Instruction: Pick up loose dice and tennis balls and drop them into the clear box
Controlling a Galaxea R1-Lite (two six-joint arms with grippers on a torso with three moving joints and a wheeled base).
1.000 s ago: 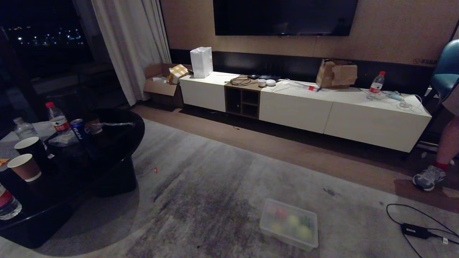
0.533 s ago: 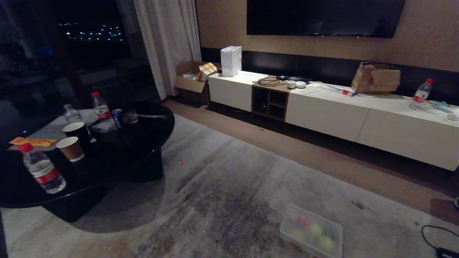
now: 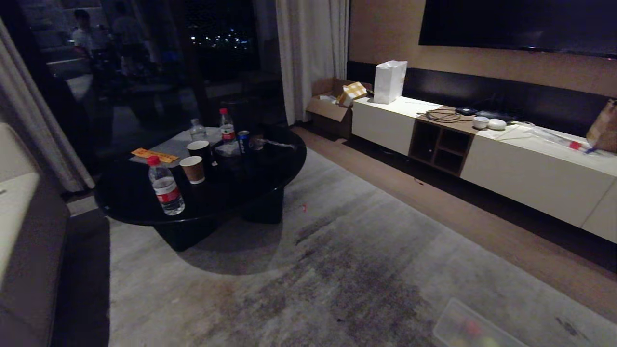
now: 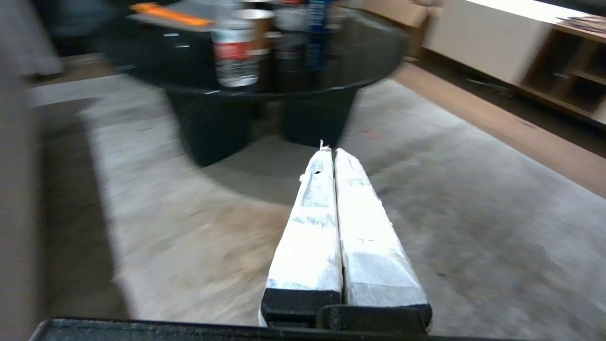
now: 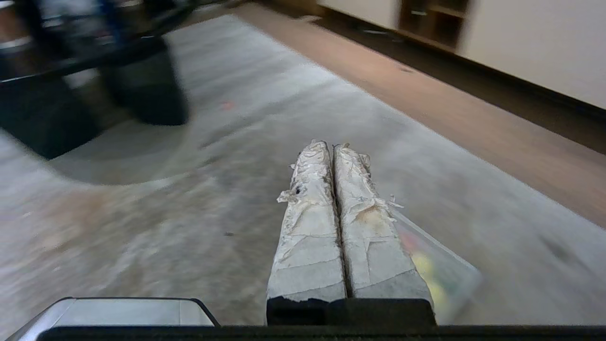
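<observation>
The clear box [image 3: 462,327] lies on the grey carpet at the bottom right edge of the head view, cut off by the frame. Blurred red and yellow-green shapes show inside it; I cannot tell dice from tennis balls. In the right wrist view the clear box [image 5: 442,270] sits just beyond my right gripper [image 5: 330,146], which is shut and empty above the carpet. My left gripper [image 4: 330,150] is also shut and empty, pointing toward the black table [image 4: 303,85]. Neither arm shows in the head view. No loose dice or tennis balls show on the carpet.
A low black round table [image 3: 270,168] with bottles, paper cups and a can stands ahead on the left. A small red speck [image 3: 303,208] lies on the carpet beside it. A long white cabinet [image 3: 530,168] runs along the right wall. A sofa edge [image 3: 29,231] is at far left.
The whole view has swung to the left, so the camera moved. The table now sits left of centre, the clear box now shows at the bottom right corner, and a person's leg has left view.
</observation>
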